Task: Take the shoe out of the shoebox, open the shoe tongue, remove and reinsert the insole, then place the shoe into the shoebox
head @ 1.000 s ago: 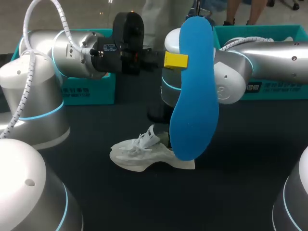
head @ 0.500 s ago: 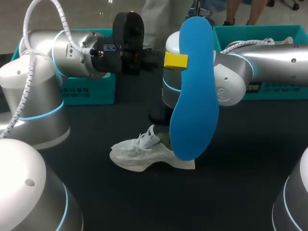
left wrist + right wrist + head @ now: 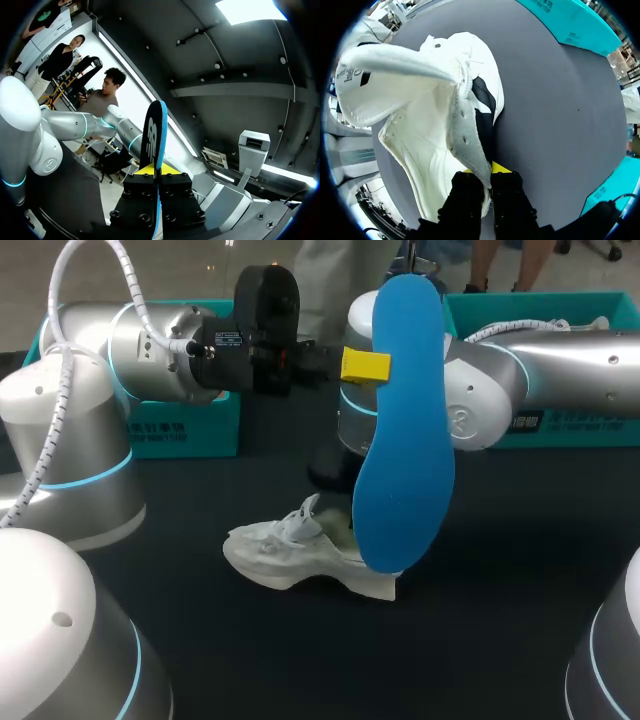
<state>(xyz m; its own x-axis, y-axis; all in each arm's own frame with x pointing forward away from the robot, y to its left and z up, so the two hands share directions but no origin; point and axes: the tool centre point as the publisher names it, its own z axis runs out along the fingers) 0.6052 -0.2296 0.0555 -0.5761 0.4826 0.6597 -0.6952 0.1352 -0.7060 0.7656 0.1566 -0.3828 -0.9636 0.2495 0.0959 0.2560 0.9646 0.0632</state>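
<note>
A blue insole (image 3: 402, 440) hangs upright above the table, and my left gripper (image 3: 365, 365) is shut on its edge near the top. In the left wrist view the insole (image 3: 155, 130) stands edge-on between the fingers of the left gripper (image 3: 157, 171). A white shoe (image 3: 295, 558) rests on the black table below it. My right arm (image 3: 560, 370) comes down behind the insole, which hides its gripper in the head view. In the right wrist view the right gripper (image 3: 481, 172) is shut on the collar edge of the shoe (image 3: 415, 130), whose tongue is pulled open.
A teal shoebox (image 3: 195, 430) stands at the back left, partly behind my left arm. A second teal box (image 3: 560, 425) stands at the back right with something white inside. Dark tabletop (image 3: 480, 640) lies in front of the shoe.
My right gripper has gone from open to shut on the shoe's collar. The shoe has shifted a little to the left and forward. The left arm and insole have stayed put.
</note>
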